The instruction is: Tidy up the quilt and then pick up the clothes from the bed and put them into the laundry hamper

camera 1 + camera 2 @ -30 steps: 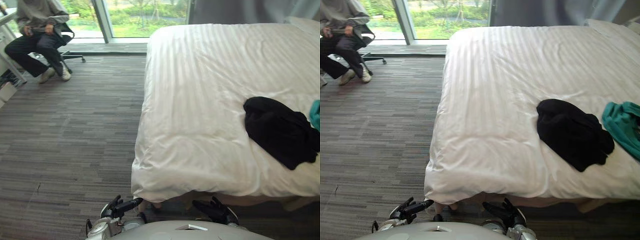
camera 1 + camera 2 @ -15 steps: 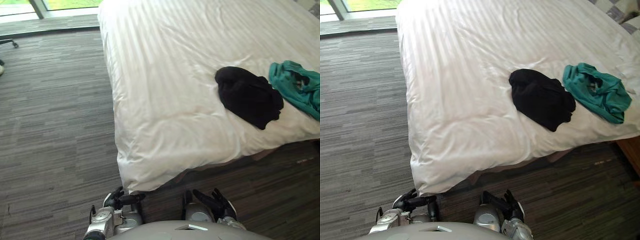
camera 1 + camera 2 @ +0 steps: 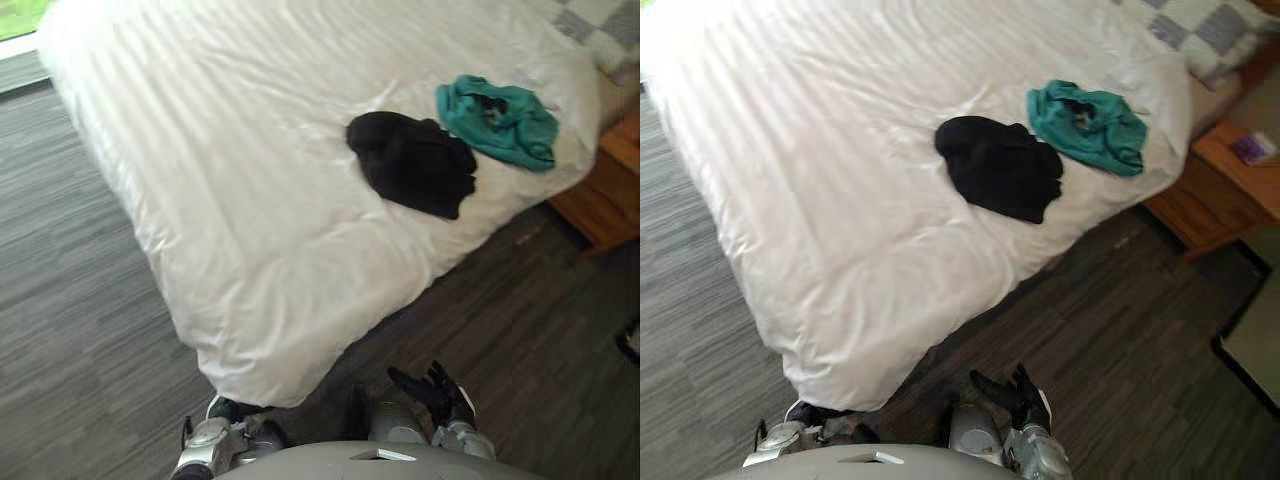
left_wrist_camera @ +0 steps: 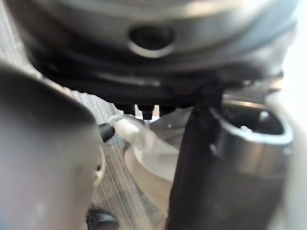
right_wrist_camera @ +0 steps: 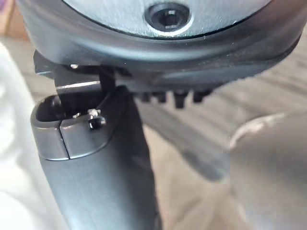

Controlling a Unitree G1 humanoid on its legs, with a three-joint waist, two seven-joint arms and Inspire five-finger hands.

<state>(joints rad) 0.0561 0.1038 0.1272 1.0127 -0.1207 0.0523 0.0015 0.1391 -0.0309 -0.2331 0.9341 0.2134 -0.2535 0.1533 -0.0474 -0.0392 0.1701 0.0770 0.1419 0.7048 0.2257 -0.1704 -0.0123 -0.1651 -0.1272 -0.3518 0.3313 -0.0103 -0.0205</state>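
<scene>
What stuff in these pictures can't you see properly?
- The left hand, left eye view: mostly tucked under the quilt's hanging corner, so its pose is unclear.
- The nightstand, right eye view: cut off by the right edge. The purple thing on it is too small to name.
- The checked pillow: cut off by the top edge.
- The teal garment: crumpled, so its kind is unclear.

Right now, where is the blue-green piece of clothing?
In the right eye view, the teal garment lies on the white quilt toward the robot's right, just beside the black garment and near the wooden nightstand.
</scene>
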